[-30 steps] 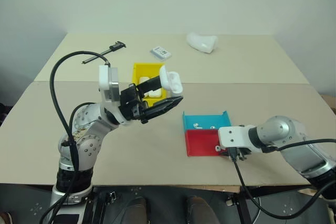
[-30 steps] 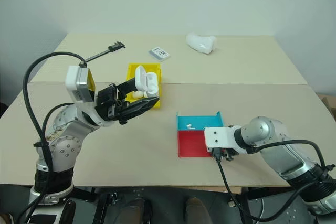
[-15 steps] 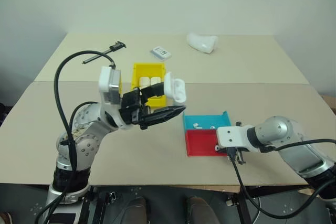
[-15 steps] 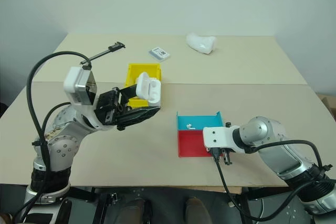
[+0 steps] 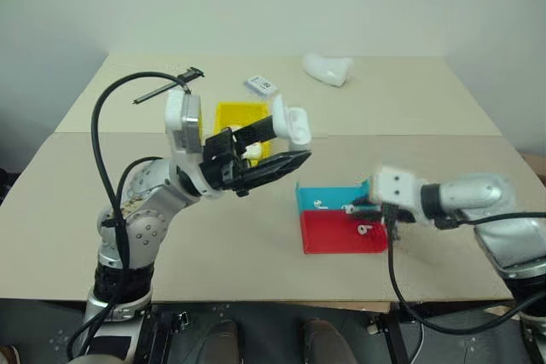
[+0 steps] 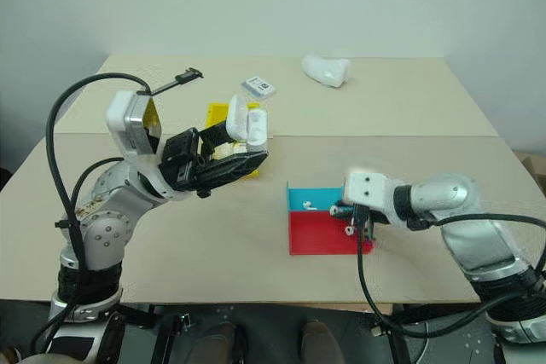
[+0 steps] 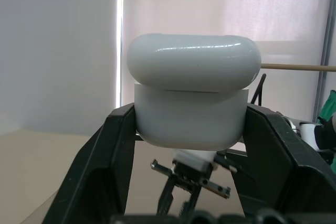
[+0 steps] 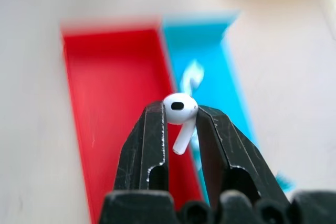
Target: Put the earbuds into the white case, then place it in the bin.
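- One earbud (image 8: 179,113) is pinched between the two black fingers of the right gripper (image 8: 180,129), head uppermost and stem hanging between the fingertips, raised above the red tray (image 8: 113,108) and the blue tray (image 8: 223,72).
- A second earbud (image 8: 192,75) lies inside the blue tray.
- The red tray (image 5: 337,232) and the blue tray (image 5: 328,198) sit edge to edge on the table (image 5: 409,159), blue on the far side, red on the near side.
- The white case (image 7: 192,98) is clamped at its lower half between the fingers of the left gripper (image 5: 277,147), which are pressed against its two sides; the lid is open.
- The left gripper holds the case in the air, near the bin (image 5: 232,115) and on its right side.
- The bin stands on the table behind the left gripper; white items lie inside it.
- Far side of the table: a lumpy white object (image 5: 328,68), a small card (image 5: 262,85) and a black tool (image 5: 171,84).
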You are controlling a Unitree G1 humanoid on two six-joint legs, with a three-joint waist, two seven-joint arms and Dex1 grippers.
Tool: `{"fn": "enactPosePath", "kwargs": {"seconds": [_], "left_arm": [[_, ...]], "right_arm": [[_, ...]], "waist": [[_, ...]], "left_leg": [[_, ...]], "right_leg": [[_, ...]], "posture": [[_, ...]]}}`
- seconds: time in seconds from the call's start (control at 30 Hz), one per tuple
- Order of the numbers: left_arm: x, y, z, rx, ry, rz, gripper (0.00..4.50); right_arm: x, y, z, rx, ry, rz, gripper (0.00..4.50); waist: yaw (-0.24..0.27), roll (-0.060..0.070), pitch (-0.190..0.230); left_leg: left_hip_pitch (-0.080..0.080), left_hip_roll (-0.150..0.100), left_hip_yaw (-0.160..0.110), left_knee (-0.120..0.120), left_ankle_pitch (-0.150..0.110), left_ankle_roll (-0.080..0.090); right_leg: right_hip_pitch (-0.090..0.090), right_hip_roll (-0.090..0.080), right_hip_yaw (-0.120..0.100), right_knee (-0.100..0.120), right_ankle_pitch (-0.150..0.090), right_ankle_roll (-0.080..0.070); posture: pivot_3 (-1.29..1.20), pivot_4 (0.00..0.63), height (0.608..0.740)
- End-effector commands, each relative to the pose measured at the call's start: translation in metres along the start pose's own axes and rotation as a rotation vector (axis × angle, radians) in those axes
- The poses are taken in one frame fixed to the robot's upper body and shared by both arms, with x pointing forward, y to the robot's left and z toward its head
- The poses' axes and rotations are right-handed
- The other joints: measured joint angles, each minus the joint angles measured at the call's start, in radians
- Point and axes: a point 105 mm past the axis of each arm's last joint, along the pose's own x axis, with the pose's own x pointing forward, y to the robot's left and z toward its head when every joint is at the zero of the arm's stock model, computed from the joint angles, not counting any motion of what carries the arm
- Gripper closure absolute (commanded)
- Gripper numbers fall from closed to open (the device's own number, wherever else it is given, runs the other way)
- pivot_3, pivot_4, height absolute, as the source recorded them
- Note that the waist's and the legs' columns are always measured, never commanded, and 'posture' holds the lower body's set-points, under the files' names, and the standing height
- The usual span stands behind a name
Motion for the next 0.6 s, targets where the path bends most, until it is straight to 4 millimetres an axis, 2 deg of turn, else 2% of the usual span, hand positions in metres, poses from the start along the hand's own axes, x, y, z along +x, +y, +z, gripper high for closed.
{"fn": "enactPosePath", "kwargs": {"seconds": [0.03, 0.17, 0.33, 0.43, 0.6], "left_arm": [[0.003, -0.012, 0.004, 0.042, -0.019, -0.057, 1.73], [0.003, -0.017, -0.004, 0.035, 0.003, -0.100, 1.73], [0.008, -0.020, -0.010, 0.012, 0.004, -0.135, 1.73], [0.013, -0.024, -0.012, -0.006, -0.002, -0.147, 1.73], [0.015, -0.025, -0.013, -0.015, 0.010, -0.164, 1.73]], "right_arm": [[-0.033, -0.015, 0.042, 0.068, -0.269, -0.109, 3.92], [-0.055, -0.006, 0.072, 0.167, -0.529, -0.102, 3.92], [-0.066, 0.000, 0.111, 0.214, -0.772, -0.112, 3.92], [-0.064, 0.005, 0.128, 0.228, -0.837, -0.113, 3.92], [-0.054, 0.019, 0.134, 0.207, -0.819, -0.088, 3.92]], "waist": [[0.002, 0.000, 0.000], [0.004, 0.000, 0.000], [-0.004, 0.000, 0.000], [-0.004, 0.001, 0.000], [-0.002, 0.001, 0.000]], "left_leg": [[0.000, 0.000, 0.000, 0.000, 0.000, 0.000], [-0.001, 0.000, 0.000, 0.000, 0.000, 0.000], [0.001, 0.000, -0.001, 0.000, 0.000, 0.000], [0.001, 0.000, -0.001, 0.000, 0.000, 0.000], [-0.001, 0.000, -0.001, 0.000, 0.000, 0.000]], "right_leg": [[0.000, 0.000, 0.000, 0.000, 0.000, 0.000], [0.000, 0.000, 0.000, -0.001, 0.000, 0.000], [0.001, 0.000, 0.000, 0.000, 0.000, 0.000], [0.001, 0.000, 0.000, 0.000, 0.000, 0.000], [0.000, 0.000, 0.000, 0.000, 0.000, 0.000]], "posture": [[0.00, 0.150, 0.740], [0.00, 0.150, 0.740], [0.00, 0.150, 0.740], [0.00, 0.150, 0.740], [0.00, 0.150, 0.740]]}}
